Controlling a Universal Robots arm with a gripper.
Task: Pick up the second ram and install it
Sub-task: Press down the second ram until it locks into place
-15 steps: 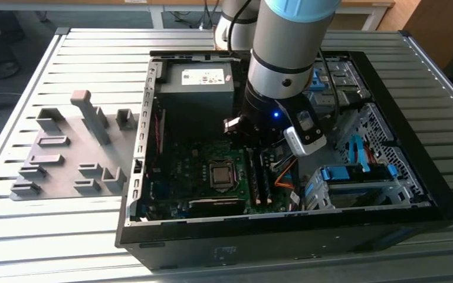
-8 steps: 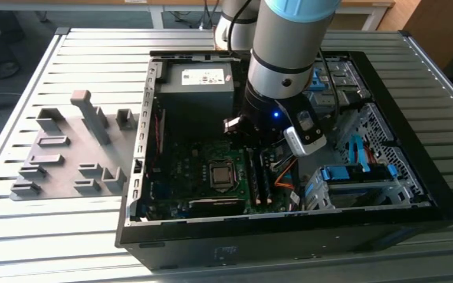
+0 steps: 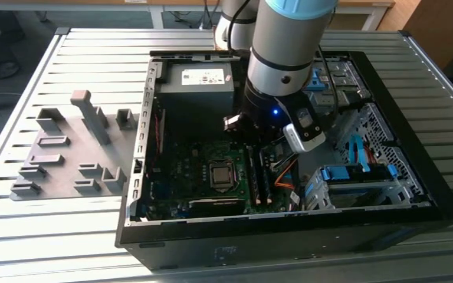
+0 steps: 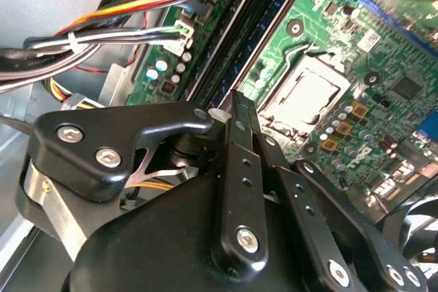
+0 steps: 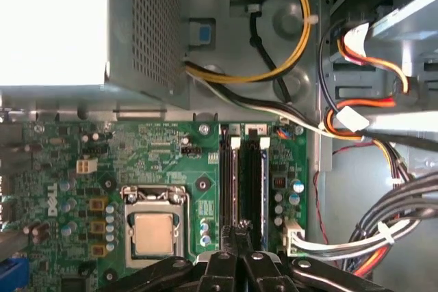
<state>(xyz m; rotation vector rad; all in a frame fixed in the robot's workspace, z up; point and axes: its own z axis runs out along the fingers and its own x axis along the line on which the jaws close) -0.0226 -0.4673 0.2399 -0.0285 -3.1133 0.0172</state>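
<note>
Hovering inside the PC case (image 3: 144,194), the gripper (image 5: 239,234) is clenching shut, grasping nothing, just above the second ram (image 5: 263,182), apparently already sitting in its slot beside the processor socket (image 5: 153,232).

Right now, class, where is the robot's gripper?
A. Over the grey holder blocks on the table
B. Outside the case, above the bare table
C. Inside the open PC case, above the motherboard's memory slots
C: in the first wrist view the gripper sits right over the memory slots beside the processor socket, within the PC case.
</note>
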